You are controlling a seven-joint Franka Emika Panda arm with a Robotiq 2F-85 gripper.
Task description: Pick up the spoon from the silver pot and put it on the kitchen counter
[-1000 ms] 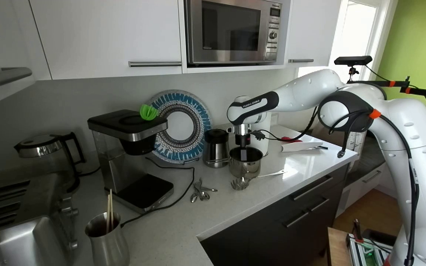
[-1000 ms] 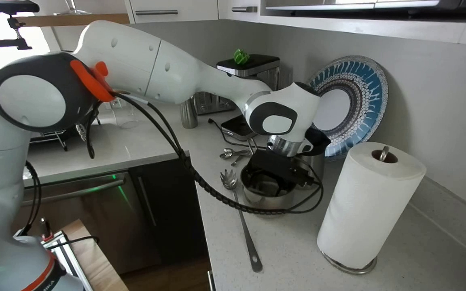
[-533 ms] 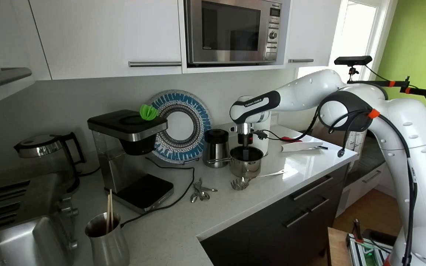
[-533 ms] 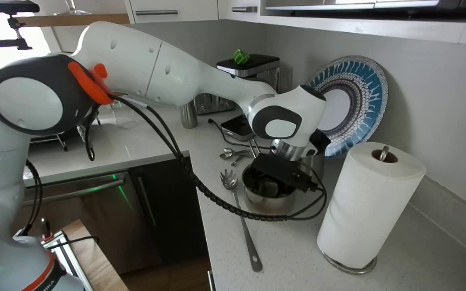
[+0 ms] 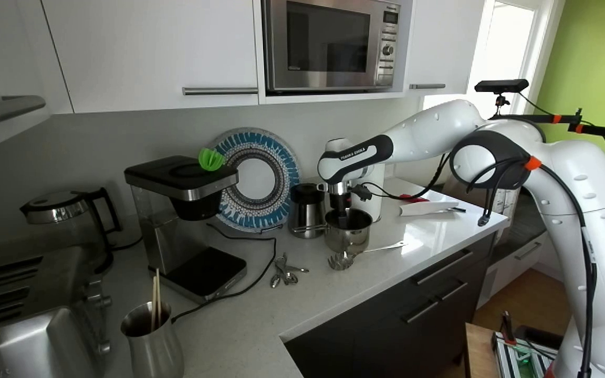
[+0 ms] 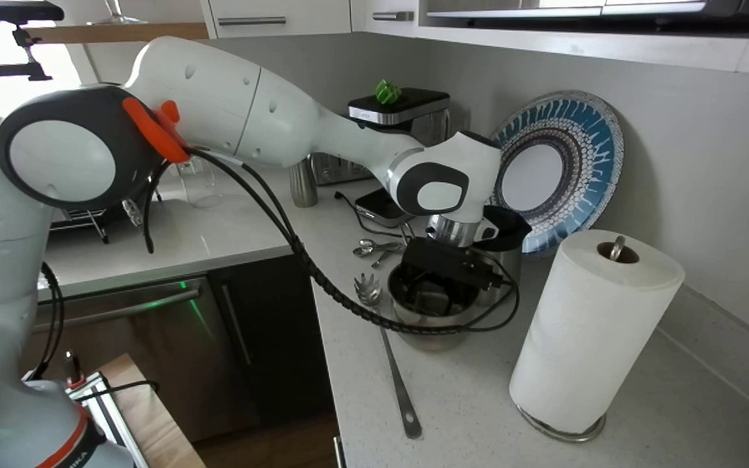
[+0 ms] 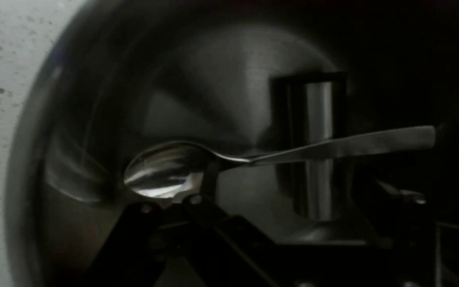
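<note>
My jaws stand spread and pinch nothing. Below them in the wrist view, the spoon [image 7: 281, 158] lies in the silver pot [image 5: 347, 241], its handle crossing over what looks like a shiny cylinder [image 7: 319, 187]; whether these touch, I cannot establish. Principal hazard, in my judgement: the gap runs roughly along the spoon's length, so closing at this angle would likely shove it or catch the cylinder instead; a wrist turn seems called for. Lowering onto the bowl's edge could tip the spoon. Pressing sideways against the pot could slide it into the long-handled server [image 6: 396, 378] just beside it on the bench [image 6: 465, 403]. Beyond stands a dark-topped steel jug [image 5: 306, 211], possibly exposed likewise.
</note>
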